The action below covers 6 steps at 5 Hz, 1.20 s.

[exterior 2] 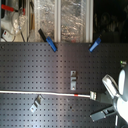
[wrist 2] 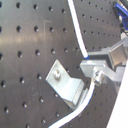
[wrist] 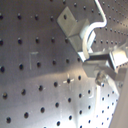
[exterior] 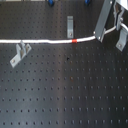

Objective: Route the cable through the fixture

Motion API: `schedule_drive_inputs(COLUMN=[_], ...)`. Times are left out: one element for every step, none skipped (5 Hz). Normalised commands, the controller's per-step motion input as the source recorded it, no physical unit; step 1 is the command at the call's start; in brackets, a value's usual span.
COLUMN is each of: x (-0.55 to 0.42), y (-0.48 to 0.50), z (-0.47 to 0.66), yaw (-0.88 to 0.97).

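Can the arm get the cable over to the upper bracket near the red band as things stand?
Probably yes. The pincer appears shut on the cable partway along, and the bracket stands apart just beyond the red band, with only bare board between them.

Cable [exterior: 45, 41]: thin white cord, stretched nearly straight across dark perforated board from first exterior view's left edge toward its right, red-orange band [exterior: 74, 39] past midpoint. In second exterior view, cable [exterior 2: 40, 93] is laid level. Fixture brackets: one [exterior: 70, 26] just behind cable, one [exterior: 20, 54] just before it, third [exterior: 121, 42] near cable's right end.
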Motion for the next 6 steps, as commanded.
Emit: schedule_drive_inputs(x=[-0.167,-0.002,-0.002,-0.040,0.000,-0.019], y=[0.291,0.142,0.002,-0.032,0.000,0.025], z=[0.21,0.01,0.15,0.13,0.02,0.23], yaw=[-0.10,0.00,0.00,0.00,0.00,0.00])
